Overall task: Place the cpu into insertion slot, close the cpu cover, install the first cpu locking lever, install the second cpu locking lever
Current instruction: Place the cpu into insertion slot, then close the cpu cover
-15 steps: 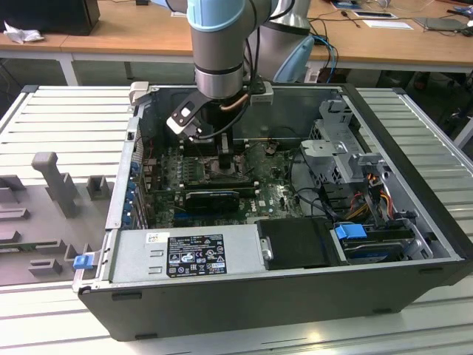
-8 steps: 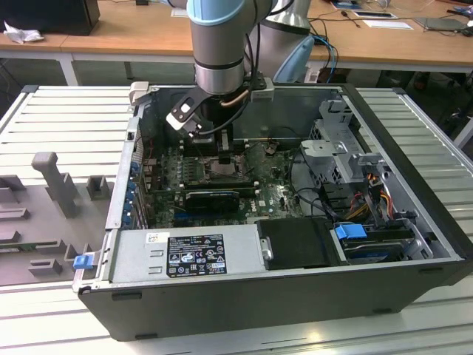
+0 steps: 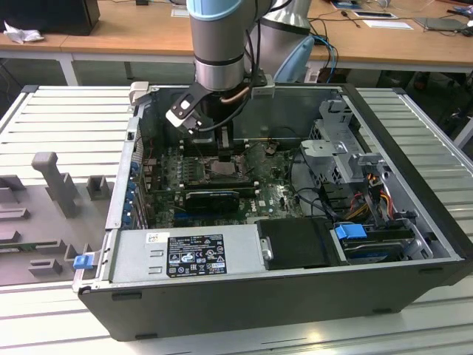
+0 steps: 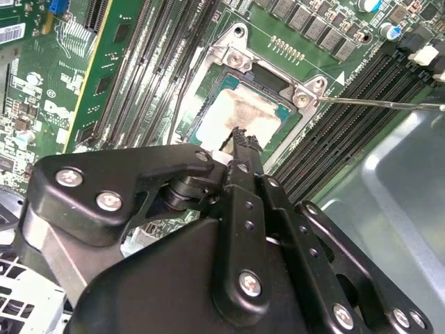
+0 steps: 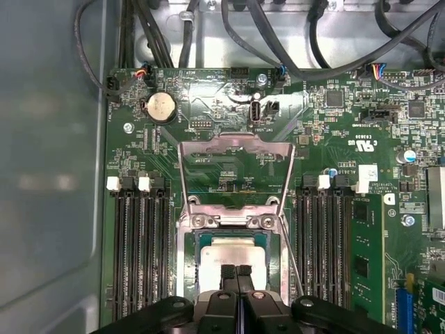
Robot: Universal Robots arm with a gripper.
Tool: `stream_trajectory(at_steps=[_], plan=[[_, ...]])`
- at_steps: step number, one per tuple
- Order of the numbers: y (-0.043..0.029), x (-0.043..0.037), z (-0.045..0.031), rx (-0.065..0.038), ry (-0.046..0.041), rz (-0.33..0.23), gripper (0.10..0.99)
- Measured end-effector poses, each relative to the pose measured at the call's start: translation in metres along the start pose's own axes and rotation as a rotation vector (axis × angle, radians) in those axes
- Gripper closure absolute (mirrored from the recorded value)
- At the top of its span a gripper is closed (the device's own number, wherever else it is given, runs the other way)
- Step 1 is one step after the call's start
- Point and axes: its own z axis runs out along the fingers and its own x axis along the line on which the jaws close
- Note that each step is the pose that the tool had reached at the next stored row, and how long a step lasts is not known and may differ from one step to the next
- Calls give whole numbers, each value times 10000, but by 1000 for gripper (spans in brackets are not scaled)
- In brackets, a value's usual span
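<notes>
Partly, the tool (image 5: 237, 273) hides the cpu (image 5: 214, 255); the cpu cover (image 5: 233, 147) stands open.

The computer case (image 3: 414, 222) lies on its side on the tabletop (image 3: 66, 118). Some holders (image 3: 52, 177) sit beside it on the exterior view's left. Inside the case, the board (image 3: 273, 196) lies flat on the bottom. A big box (image 3: 188, 251) sits in front of the board, and a metal cage (image 3: 340, 148) stands at the exterior view's right. The cpu (image 5: 233, 256) lies in the insertion slot (image 5: 188, 243) in the middle of the board. Rows of long slots (image 5: 139, 250) run along both sides of it. The cpu cover (image 5: 236, 149) is flipped back off the cpu and joined at one edge of the insertion slot. The hand (image 5: 236, 270) is just over the cpu, near its edge.
</notes>
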Motion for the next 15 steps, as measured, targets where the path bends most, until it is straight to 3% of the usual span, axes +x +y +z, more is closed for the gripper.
stream_trajectory(at_steps=[7,10,14,15], plan=[[10,1,-35,6,1,8,980],[98,0,-30,124,0,10,980],[110,3,-129,145,1,13,980],[149,2,-126,167,1,17,980]])
